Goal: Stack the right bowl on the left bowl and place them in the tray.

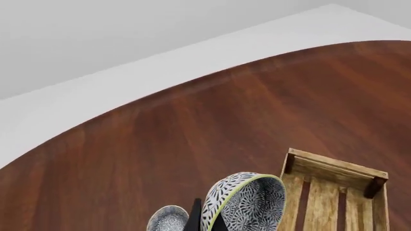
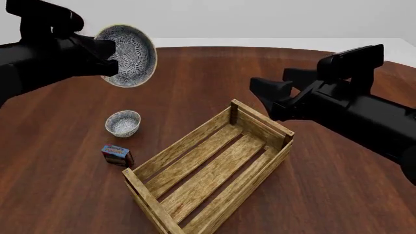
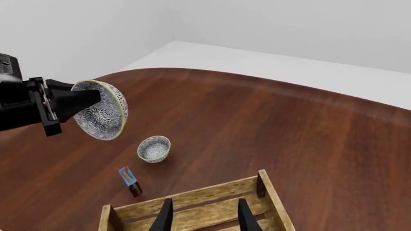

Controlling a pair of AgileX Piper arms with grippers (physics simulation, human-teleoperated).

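One blue-grey speckled bowl [image 2: 130, 56] hangs tipped on its side high above the table's left, with my left gripper [image 2: 109, 57] shut on its rim [image 1: 222, 204]. The other bowl [image 2: 122, 123] stands upright on the table below it, also visible in the wrist views [image 1: 168, 220] [image 3: 154, 148]. I cannot tell which of them is the right bowl. The tray [image 2: 185, 144], a long light-wood crate, lies diagonally at the table's middle. My right gripper [image 2: 268, 100] hovers open over the tray's far end [image 3: 192, 199], fingers [image 3: 165, 214] spread and holding nothing.
A small blue-and-red box [image 2: 118, 154] stands on the table just in front of the resting bowl, left of the tray's near end. The round dark-wood table [image 2: 338, 195] curves away at the back against a white floor.
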